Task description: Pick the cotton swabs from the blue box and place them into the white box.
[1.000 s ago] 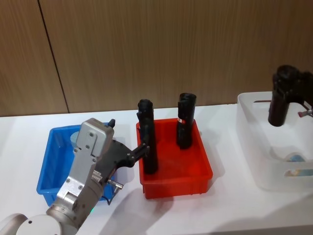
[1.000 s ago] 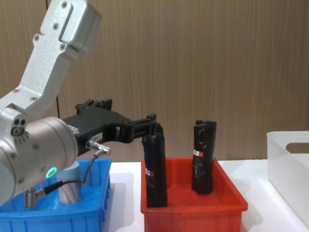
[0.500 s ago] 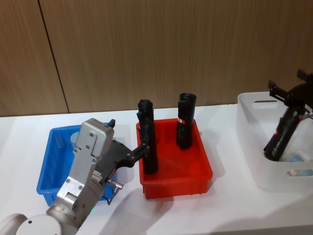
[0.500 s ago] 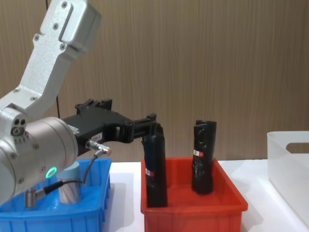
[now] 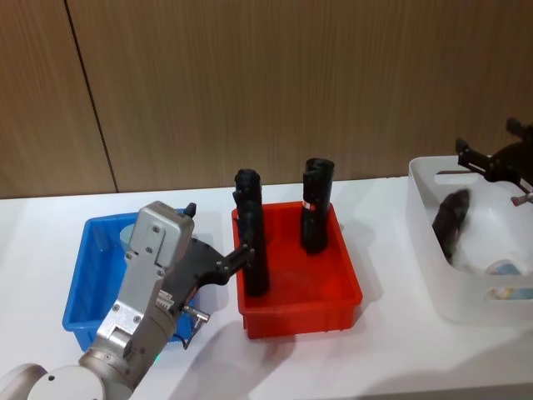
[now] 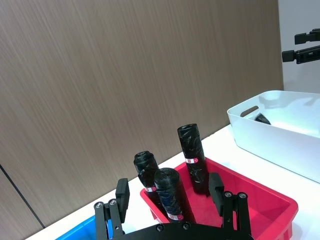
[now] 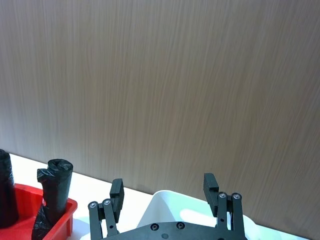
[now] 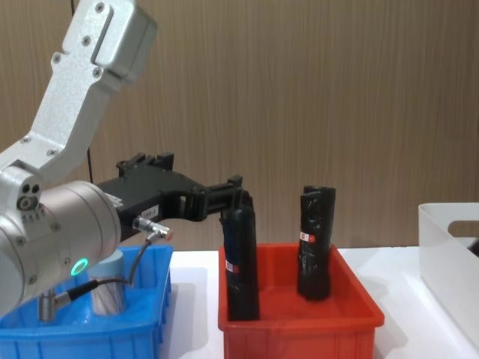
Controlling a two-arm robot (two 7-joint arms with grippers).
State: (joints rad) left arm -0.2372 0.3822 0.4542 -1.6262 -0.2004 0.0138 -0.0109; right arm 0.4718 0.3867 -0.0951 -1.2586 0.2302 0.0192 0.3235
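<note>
Right tool (image 5: 500, 158): stands above the far rim of the white box (image 5: 433, 275), fingers spread wide and empty, as the right wrist view confirms. A black roll (image 5: 450, 225) lies tilted inside the white box directly beneath it. Judgement: the spread fingers over the box fit a release, and the item in the box is a roll, not a swab jar.

White box contents: a pale blue lid (image 5: 504, 268) shows low near the front wall, so at least one swab jar appears to be in there; its body is hard to make out through the plastic.

Left tool (image 8: 224, 196): fingers wide apart and empty, set level at the inner rim of the blue box (image 5: 79, 292), its tips near the top of the nearest roll (image 8: 241, 262) in the red bin (image 5: 300, 308). Whether a tip touches that roll cannot be told. The arm appears parked there, idle.

Swab jar (image 8: 108, 288): one stands upright in the blue box, partly behind the left arm; its pale lid (image 5: 132, 236) shows at the far side of the bin. Ungripped.

Red bin: sits on the worktop (image 5: 391, 358) between the blue and white boxes, holding upright rolls, a further one (image 5: 316, 204) at its back.

Assessment: task incomplete; a jar remains in the blue box, and the roll in the white box does not belong to the task as worded.
</note>
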